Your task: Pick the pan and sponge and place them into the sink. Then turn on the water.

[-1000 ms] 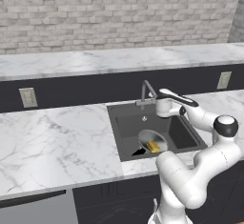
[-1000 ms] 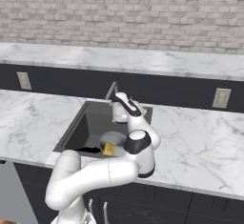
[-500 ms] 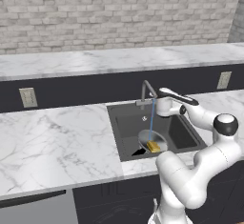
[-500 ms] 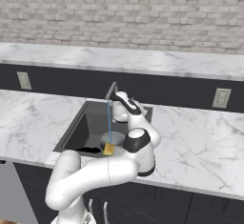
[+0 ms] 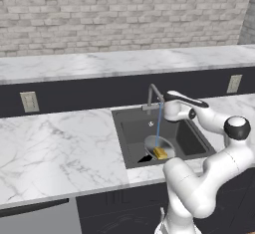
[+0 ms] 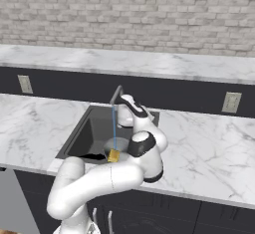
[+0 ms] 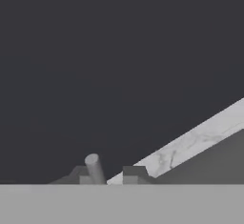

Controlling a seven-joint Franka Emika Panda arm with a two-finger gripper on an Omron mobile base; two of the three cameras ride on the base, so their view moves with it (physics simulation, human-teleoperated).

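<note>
The dark sink (image 5: 187, 134) holds the silver pan (image 5: 167, 146), and the yellow sponge (image 5: 160, 153) lies in the pan. A thin blue stream of water (image 5: 159, 123) falls from the arched faucet (image 5: 155, 91) onto the sponge. My gripper (image 5: 160, 109) is at the faucet's base, behind the basin, with its jaws open. In the hand view a short grey faucet lever (image 7: 94, 167) stands right by the fingertips (image 7: 134, 172) of my gripper (image 7: 107, 175). From the right base view, the sponge (image 6: 114, 155), the water (image 6: 114, 126) and the sink (image 6: 87, 133) show beside my forearm.
White marble counter (image 5: 55, 143) runs on both sides of the sink. A dark backsplash with wall outlets (image 5: 29, 101) rises behind it, below a raised marble ledge (image 5: 99, 63) and a brick wall. My arm arches over the sink's right side.
One second ago no water ran. A blue stream now falls from the spout onto the sponge. My hand has risen slightly at the faucet.
</note>
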